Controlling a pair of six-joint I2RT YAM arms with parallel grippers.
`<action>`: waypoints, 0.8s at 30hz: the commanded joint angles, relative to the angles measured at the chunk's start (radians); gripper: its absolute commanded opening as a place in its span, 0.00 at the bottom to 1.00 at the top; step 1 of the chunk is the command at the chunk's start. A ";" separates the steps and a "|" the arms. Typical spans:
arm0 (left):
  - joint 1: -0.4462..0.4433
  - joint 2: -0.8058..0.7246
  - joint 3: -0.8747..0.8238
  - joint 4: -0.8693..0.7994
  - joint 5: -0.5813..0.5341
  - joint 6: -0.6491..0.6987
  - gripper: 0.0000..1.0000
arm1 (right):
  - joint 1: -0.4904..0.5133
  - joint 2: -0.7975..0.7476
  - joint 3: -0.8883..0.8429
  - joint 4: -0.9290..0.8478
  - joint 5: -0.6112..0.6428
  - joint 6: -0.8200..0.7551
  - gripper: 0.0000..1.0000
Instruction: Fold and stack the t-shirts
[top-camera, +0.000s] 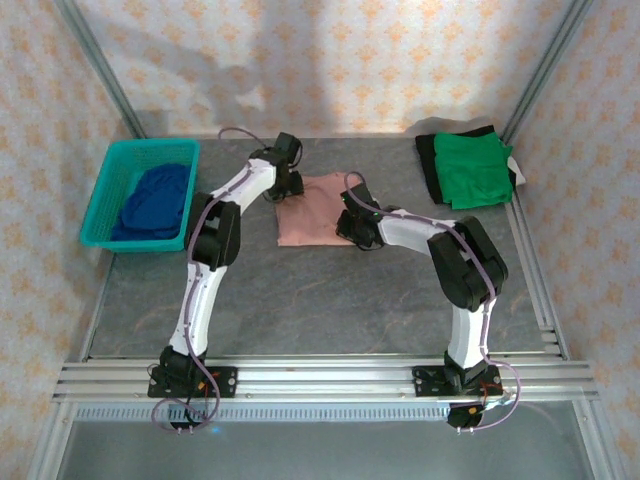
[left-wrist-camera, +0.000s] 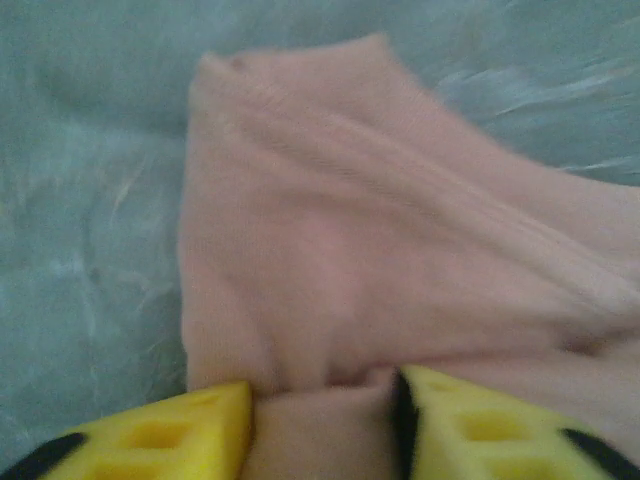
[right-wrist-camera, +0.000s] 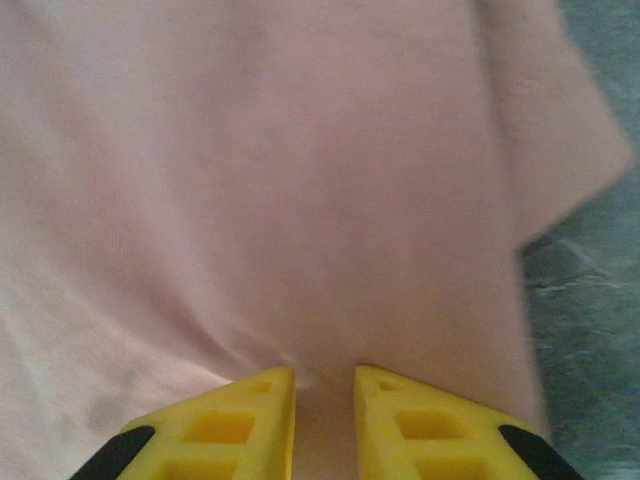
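One soft pink tee, folded roughly square.

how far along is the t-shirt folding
Done: green t-shirt lies folded on a dark garment, far right. In progress: left fingers and right fingers are part open over the partly folded pink t-shirt mid-table. Left: blue t-shirt sits crumpled in the basket, then stacking.
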 joint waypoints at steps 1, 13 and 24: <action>0.028 0.042 0.041 -0.095 0.023 0.041 0.27 | -0.036 0.018 -0.031 -0.081 0.052 -0.053 0.21; 0.059 -0.050 0.043 -0.128 -0.013 0.056 0.39 | -0.059 -0.109 0.040 -0.239 0.022 -0.254 0.39; -0.035 -0.596 -0.705 0.157 0.038 -0.053 0.57 | -0.127 0.306 0.781 -0.487 -0.066 -0.612 0.72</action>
